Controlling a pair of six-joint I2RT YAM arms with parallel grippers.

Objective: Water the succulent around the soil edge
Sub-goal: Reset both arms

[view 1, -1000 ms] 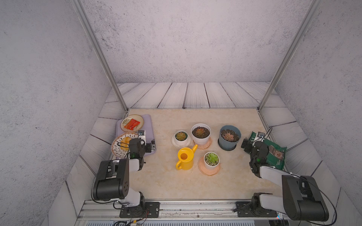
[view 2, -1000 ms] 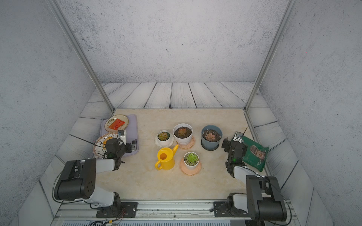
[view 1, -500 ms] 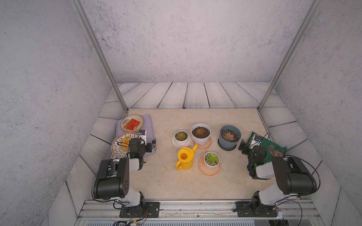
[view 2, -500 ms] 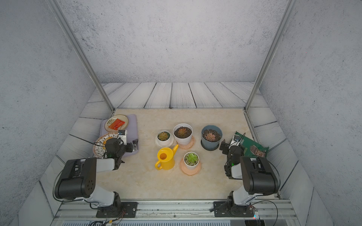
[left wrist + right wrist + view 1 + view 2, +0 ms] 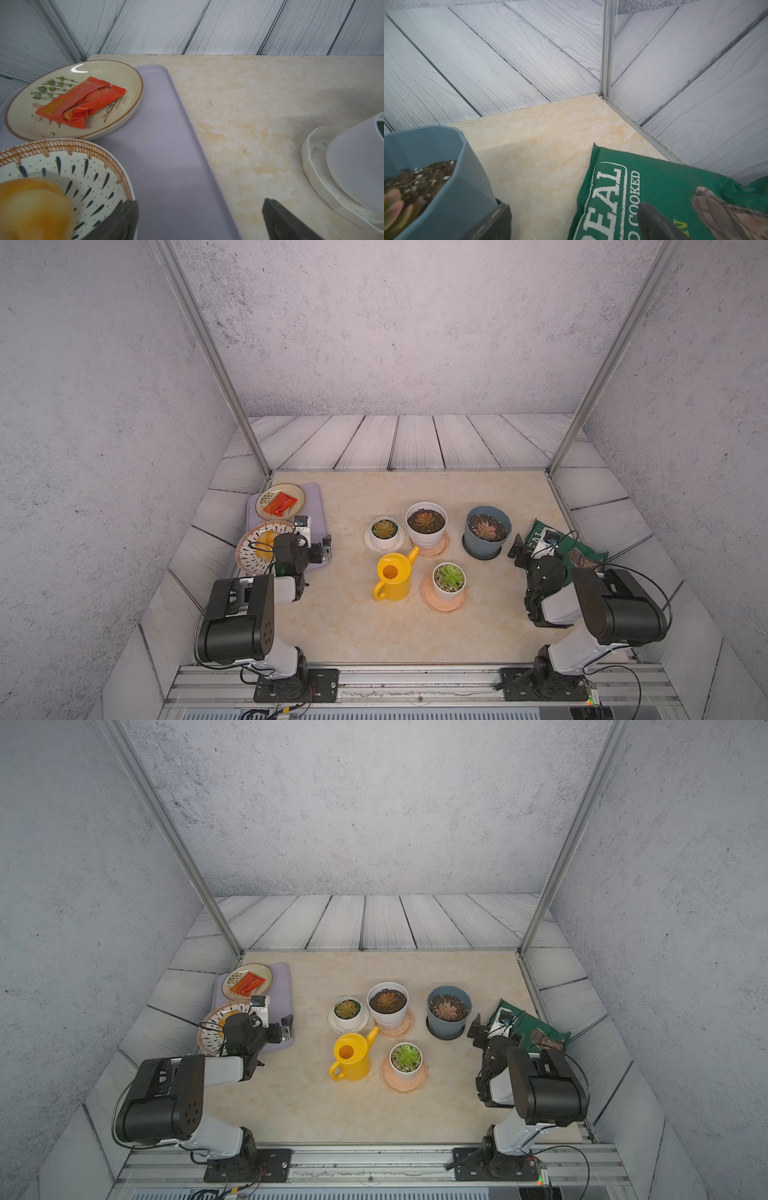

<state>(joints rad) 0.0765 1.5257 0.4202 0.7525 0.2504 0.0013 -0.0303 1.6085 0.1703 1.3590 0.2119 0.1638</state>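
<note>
Yellow plastic watering can [image 5: 392,576] stands upright on counter [image 5: 357,626], untouched. Green succulent in small white pot [image 5: 449,578], on terracotta saucer [image 5: 432,601], sits just right of can. Left fingers [image 5: 120,220] apart, nothing held, over lilac plastic tray [image 5: 166,166] edge, well left of can. Right fingers [image 5: 652,220] apart too, nothing between; well right of can, past succulent, btwn grey-blue pot [image 5: 446,187] & green snack bag [image 5: 675,197].

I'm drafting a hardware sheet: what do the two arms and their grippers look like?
Both the left arm and right arm have bulky black joint housings, white links and loose black cables. The left gripper and right gripper are dark grey and matte.
</note>
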